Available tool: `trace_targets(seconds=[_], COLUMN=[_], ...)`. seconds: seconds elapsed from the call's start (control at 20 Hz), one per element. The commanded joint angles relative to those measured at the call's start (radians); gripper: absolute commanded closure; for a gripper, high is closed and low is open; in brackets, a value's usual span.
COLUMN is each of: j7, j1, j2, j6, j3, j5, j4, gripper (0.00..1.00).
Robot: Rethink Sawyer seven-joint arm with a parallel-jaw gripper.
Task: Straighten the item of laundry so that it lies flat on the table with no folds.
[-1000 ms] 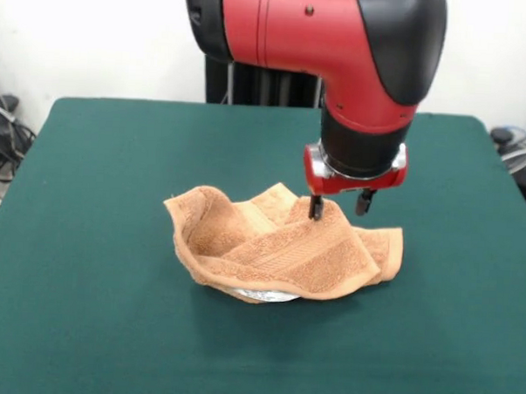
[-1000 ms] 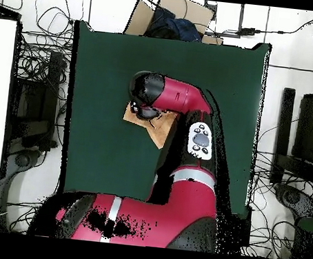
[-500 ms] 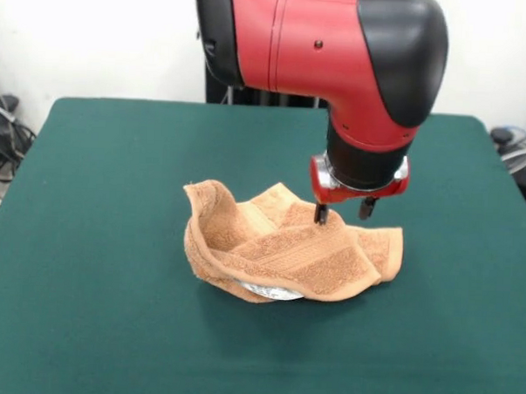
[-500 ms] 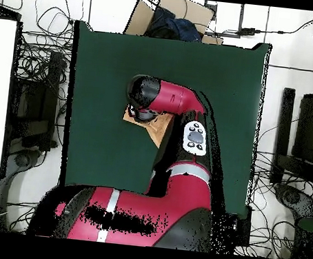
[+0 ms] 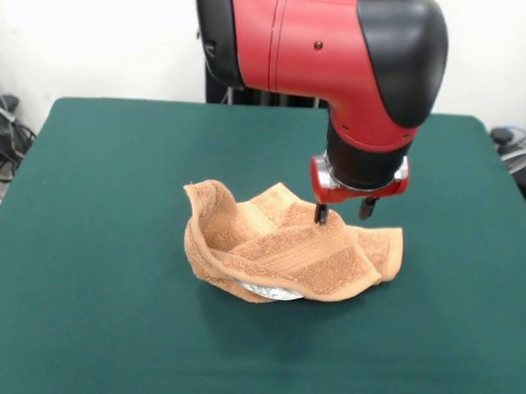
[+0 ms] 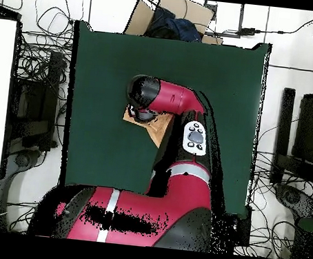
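1. Pale wall behind; broad green table (image 5: 95, 242) filling the front view, cables off its left edge.
2. Left of centre: orange-brown towel (image 5: 278, 250) crumpled near the table's middle, left edge curled upright, a flap folded over the front, something whitish just showing beneath.
3. Right of that: gripper (image 5: 341, 213) above the towel's back right part, jaws spread, one tip touching or nearly touching the cloth, nothing pinched.
4. Probably light, soft and limp; likely to sag and drag, not slide stiffly. Best hold judged to be a free corner or the raised left edge.
5. Plenty of bare felt on every side for pulling outward; table edges well apart from the towel.
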Motion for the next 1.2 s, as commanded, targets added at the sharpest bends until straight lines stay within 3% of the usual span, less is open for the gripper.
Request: trace_targets(seconds=[0.05,0.3,0.65,1.2], j7=[0.134,0.147,0.158,0.218], j1=[0.015,0.035,0.058,0.066], j2=[-0.032,-0.040,-0.023,0.003], j6=[0.026,0.092,0.154,0.168], j3=[0.069,0.066,0.050,0.050], j5=[0.018,0.022,0.012,0.056], j4=[0.002,-0.079,-0.114,-0.089], gripper=[0.00,0.00,0.00,0.00])
